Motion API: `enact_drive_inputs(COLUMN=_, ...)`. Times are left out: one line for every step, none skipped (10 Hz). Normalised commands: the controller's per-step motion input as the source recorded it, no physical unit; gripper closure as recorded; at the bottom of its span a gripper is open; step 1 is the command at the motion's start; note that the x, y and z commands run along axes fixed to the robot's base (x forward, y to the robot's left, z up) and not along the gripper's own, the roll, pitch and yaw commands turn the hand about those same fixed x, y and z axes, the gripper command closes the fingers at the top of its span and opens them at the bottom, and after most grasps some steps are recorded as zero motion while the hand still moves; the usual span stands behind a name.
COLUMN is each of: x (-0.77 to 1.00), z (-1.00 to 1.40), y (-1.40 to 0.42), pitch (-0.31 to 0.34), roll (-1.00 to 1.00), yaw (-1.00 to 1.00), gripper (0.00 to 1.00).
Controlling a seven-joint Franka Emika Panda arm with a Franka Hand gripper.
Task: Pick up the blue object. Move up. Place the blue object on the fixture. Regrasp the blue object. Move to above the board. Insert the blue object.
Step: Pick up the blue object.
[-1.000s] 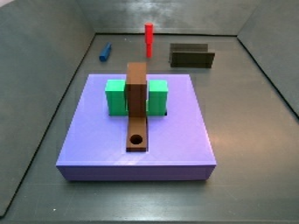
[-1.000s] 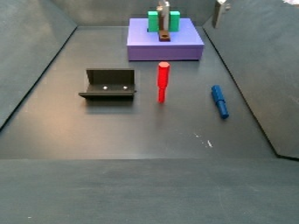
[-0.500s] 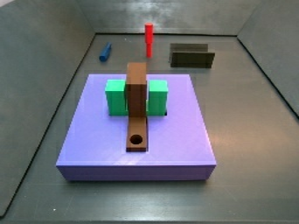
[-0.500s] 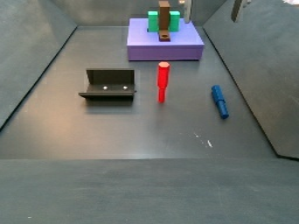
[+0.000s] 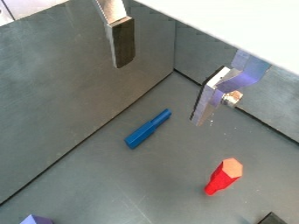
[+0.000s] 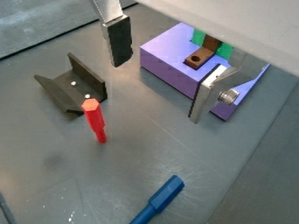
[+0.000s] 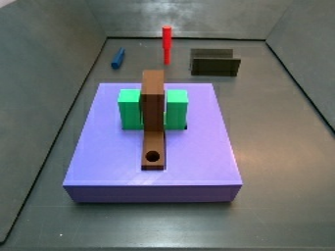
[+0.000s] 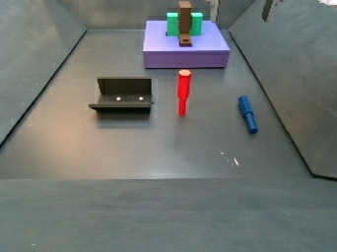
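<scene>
the gripper (image 5: 163,80) hangs high up over the floor with its two silver fingers (image 5: 121,41) spread wide apart and nothing between them. in a side view only a bit of it shows at the top edge, by the right wall (image 8: 269,10). the blue object (image 5: 147,129) lies flat on the dark floor (image 8: 158,138), near the right wall in a side view (image 8: 246,113) and near the far left corner in a side view (image 7: 117,57). it touches nothing. the red peg (image 8: 184,93) stands upright in the middle of the floor, apart from the blue object. the fixture (image 8: 121,95) sits on the floor on the other side of the red peg, near it but not touching. the purple platform (image 7: 155,186) sits at one end of the floor. the board (image 7: 155,118) lies along the top of the platform, with its round hole near one end, and the green blocks (image 7: 129,109) sit on both sides of it. in a wrist view the blue object (image 6: 156,200) lies near the picture's edge, with the red peg (image 6: 93,119) and the fixture (image 6: 72,85) farther along the floor.
</scene>
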Motion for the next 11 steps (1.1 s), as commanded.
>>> enact_drive_inputs(x=-0.11, z=0.0, y=-0.13, pitch=-0.063, roll=0.0, yaw=0.0, gripper=0.0)
enact_drive_inputs(x=-0.1, z=0.0, y=-0.15, pitch=-0.067, roll=0.0, yaw=0.0, gripper=0.0)
enact_drive_inputs(x=-0.08, z=-0.02, y=-0.1, pitch=-0.059, roll=0.0, yaw=0.0, gripper=0.0)
enact_drive_inputs(x=-0.18, z=-0.11, y=-0.09, pitch=-0.079, roll=0.0, yaw=0.13, gripper=0.0)
enact_drive_inputs(x=-0.03, z=-0.14, y=-0.13, pitch=-0.011, roll=0.0, yaw=0.01, gripper=0.0)
enact_drive_inputs(x=0.01, z=-0.21, y=-0.19, pitch=-0.027, roll=0.05, yaw=0.0, gripper=0.0)
enact_drive_inputs(x=0.14, z=-0.33, y=-0.13, pitch=-0.067, roll=0.21, yaw=0.0, gripper=0.0)
enact_drive_inputs(x=0.01, z=-0.44, y=0.0, pitch=-0.026, roll=0.28, yaw=-0.06, gripper=0.0)
enact_drive_inputs(x=0.0, z=-0.51, y=0.02, pitch=-0.014, roll=0.2, yaw=-0.03, gripper=0.0)
enact_drive_inputs(x=-0.04, z=-0.57, y=0.04, pitch=-0.034, roll=0.15, yaw=0.0, gripper=0.0)
enact_drive_inputs(x=-0.19, z=-0.63, y=0.08, pitch=-0.026, roll=0.13, yaw=0.0, gripper=0.0)
